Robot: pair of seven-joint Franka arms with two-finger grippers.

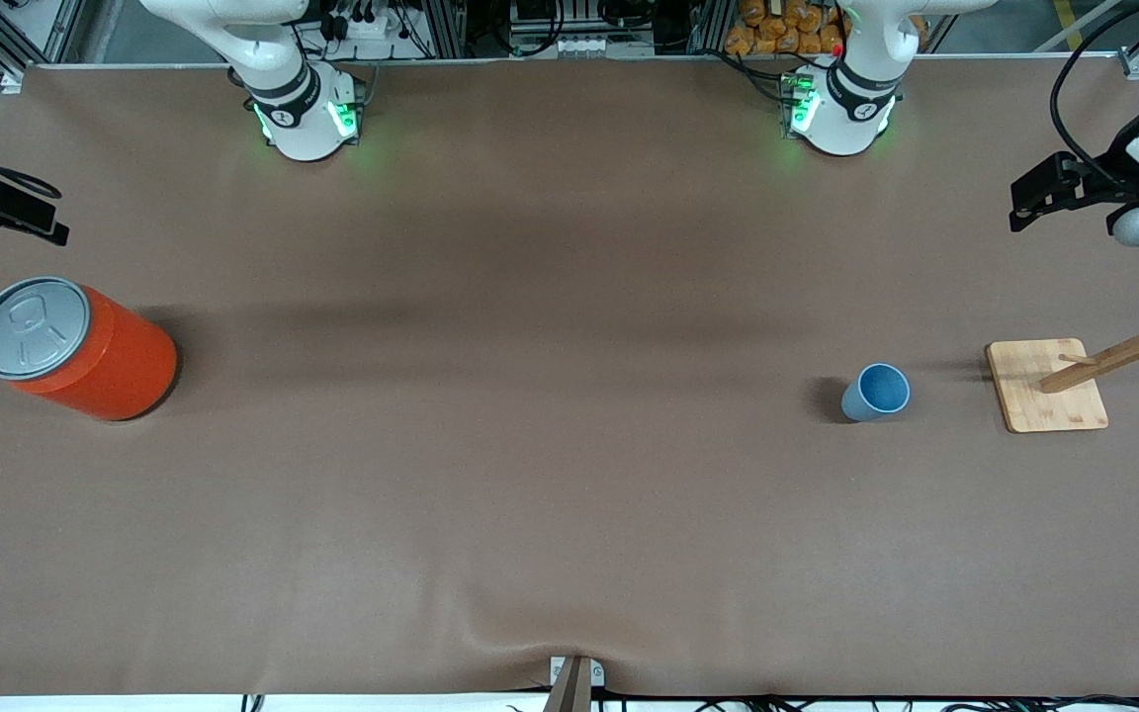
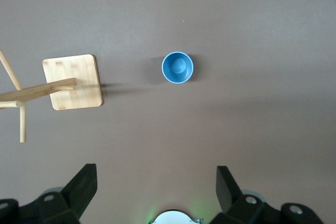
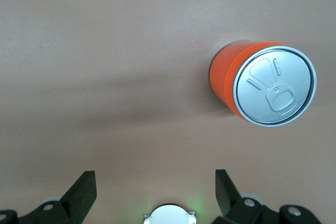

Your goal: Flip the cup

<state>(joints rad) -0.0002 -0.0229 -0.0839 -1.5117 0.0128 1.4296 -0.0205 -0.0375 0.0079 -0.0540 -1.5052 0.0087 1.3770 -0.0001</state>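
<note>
The cup (image 1: 875, 392) stood mouth-up just beside the wooden rack (image 1: 1046, 385); light and stiff by the look, best pinched at its rim; left gripper (image 2: 156, 190) and right gripper (image 3: 155, 192) both gaped, empty, high above.

A brown cloth (image 1: 530, 445) is covering the whole table, wrinkling a bit at the edge nearest the front camera. Soft shadows are lying across it under even overhead light. Past the top edge, metal framing (image 1: 451, 25) and cables (image 1: 362, 20) are showing.
</note>
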